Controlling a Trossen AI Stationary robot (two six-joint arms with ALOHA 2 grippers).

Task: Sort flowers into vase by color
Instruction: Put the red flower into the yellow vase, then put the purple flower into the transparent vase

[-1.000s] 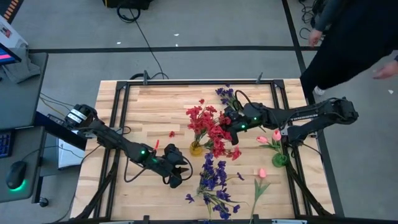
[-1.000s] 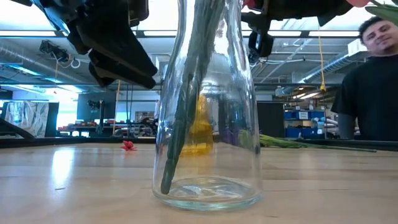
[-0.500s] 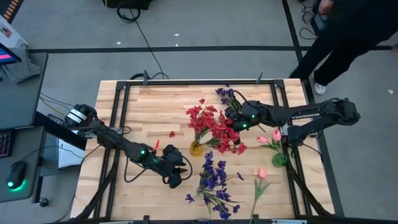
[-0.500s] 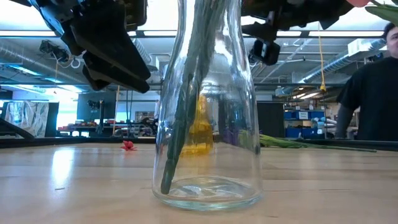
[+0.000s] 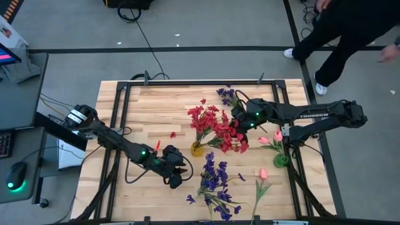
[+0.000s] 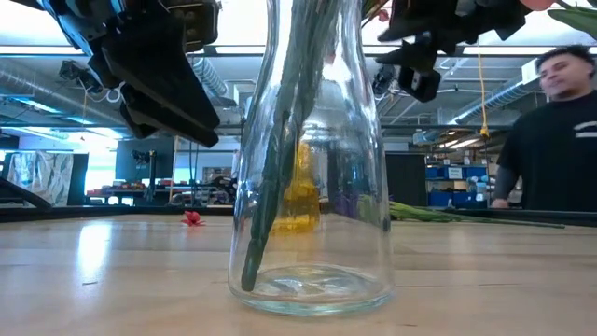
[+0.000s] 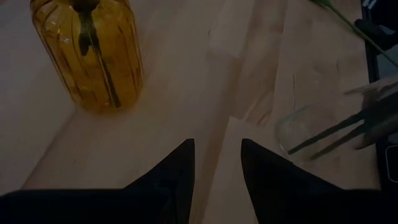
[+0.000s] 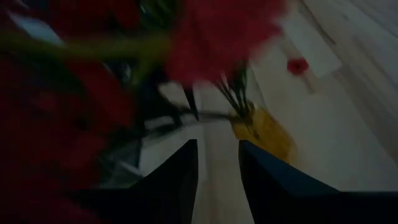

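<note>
Red flowers (image 5: 209, 122) are standing in the yellow vase (image 5: 197, 149) at table centre. One red sprig (image 5: 232, 142) in the vase is leaning out to the right, touching or very near the right gripper (image 5: 239, 125). In the right wrist view, red blooms are crowding the lens. The fingers are showing a narrow gap with bare table between the tips, so I cannot tell whether the sprig is gripped or only draped on the arm.

Purple flowers (image 5: 212, 178) are sitting in the clear vase (image 6: 312, 187) near the front edge. Pink tulips (image 5: 275, 137) are standing in the green vase (image 5: 281, 160) at the right. One pink tulip (image 5: 264, 174) and one purple sprig (image 5: 226, 95) are lying loose on the table.

Step in hand, as I judge it: red sorting, with the last red sprig already in the yellow vase. The next move is calling for the right gripper to move off to the right without knocking the blooms already in the vase.

The left gripper (image 5: 180, 177) is waiting left of the clear vase, fingers narrowly apart and holding nothing.

Against the frame a second back, the right gripper is sitting farther right, away from the yellow vase, and the red sprig is trailing with it. The left arm is keeping its place. A person (image 5: 337, 31) beyond the table is walking on.
</note>
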